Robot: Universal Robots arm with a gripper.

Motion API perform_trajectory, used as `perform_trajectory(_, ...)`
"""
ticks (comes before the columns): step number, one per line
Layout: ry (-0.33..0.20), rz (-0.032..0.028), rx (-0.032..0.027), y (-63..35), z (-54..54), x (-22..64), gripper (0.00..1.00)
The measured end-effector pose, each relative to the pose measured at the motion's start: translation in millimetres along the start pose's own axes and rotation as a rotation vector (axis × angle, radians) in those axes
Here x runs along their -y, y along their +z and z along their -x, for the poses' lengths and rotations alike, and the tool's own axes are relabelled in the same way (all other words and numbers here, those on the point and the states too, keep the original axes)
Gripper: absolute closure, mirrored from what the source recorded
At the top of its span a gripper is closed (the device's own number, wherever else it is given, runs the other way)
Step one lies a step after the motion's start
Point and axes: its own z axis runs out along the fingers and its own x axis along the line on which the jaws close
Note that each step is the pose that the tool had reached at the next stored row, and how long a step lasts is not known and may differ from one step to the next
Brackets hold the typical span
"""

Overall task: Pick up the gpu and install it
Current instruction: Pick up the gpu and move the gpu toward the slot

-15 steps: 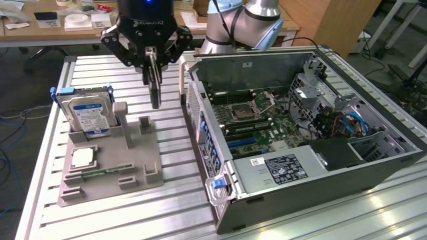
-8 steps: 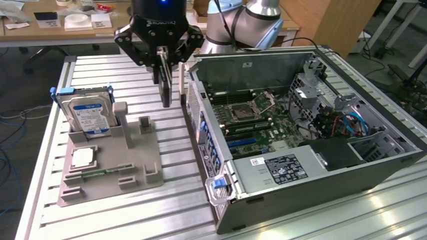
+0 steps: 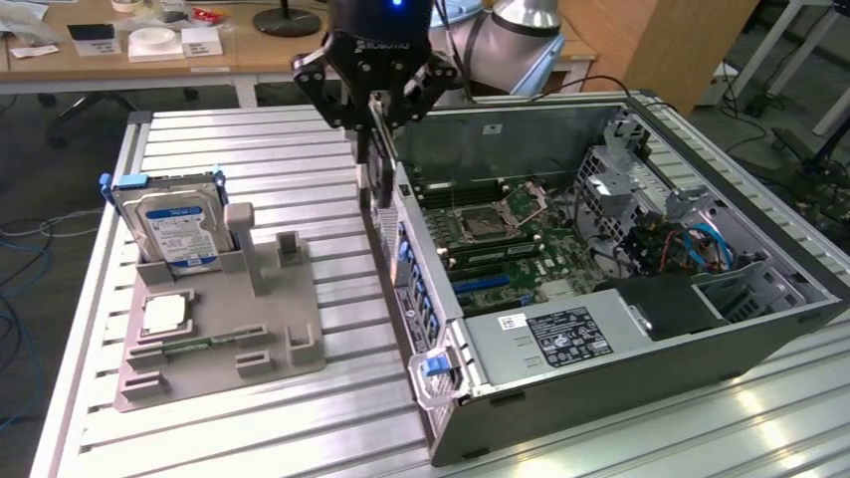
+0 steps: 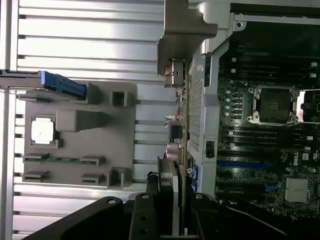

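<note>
Note that the gripper [image 3: 377,118] has its jaws clamped on the gpu [image 3: 380,169]. The card hangs edge-down, clear of the table, just beside the open case's [image 3: 598,368] wall, between the case and the grey holder [image 3: 199,373].

Card [image 3: 381,164] hanging over the computer case's [image 3: 638,383] side wall.
Beside the case, a holder [image 3: 266,344] is carrying a hard drive [image 3: 175,231] and chip [image 3: 163,315].
</note>
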Motion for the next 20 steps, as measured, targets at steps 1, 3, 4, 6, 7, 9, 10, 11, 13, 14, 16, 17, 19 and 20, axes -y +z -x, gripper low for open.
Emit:
perform_trajectory(1,0.0,0.0001,0.0001,0.1,15.1,0.4,0.72)
perform_trajectory(3,0.0,-0.0001,0.0034,-0.1,32.7,1.0,0.72)
perform_trajectory(4,0.0,-0.0001,0.0047,0.0,35.0,1.1,0.72)
perform_trajectory(6,0.0,-0.0003,0.0075,-0.1,39.7,1.2,0.72)
perform_trajectory(7,0.0,-0.0003,0.009,-0.1,42.5,1.3,0.72)
perform_trajectory(9,-0.001,-0.0003,0.0118,-0.1,47.9,1.5,0.72)
perform_trajectory(10,-0.001,-0.0003,0.013,-0.1,50.8,1.5,0.72)
perform_trajectory(11,-0.001,-0.0005,0.0141,-0.1,54.0,1.6,0.72)
perform_trajectory(13,-0.001,-0.0005,0.0166,-0.2,61.1,1.8,0.72)
perform_trajectory(14,-0.001,-0.0006,0.0178,-0.2,64.7,2.0,0.72)
perform_trajectory(16,-0.001,-0.0006,0.0201,-0.2,71.6,2.1,0.72)
perform_trajectory(17,-0.001,-0.0007,0.021,-0.3,75.2,2.2,0.72)
perform_trajectory(19,-0.001,-0.0007,0.0231,-0.3,82.9,2.3,0.72)
perform_trajectory(20,-0.001,-0.0007,0.024,-0.3,87.2,2.4,0.72)
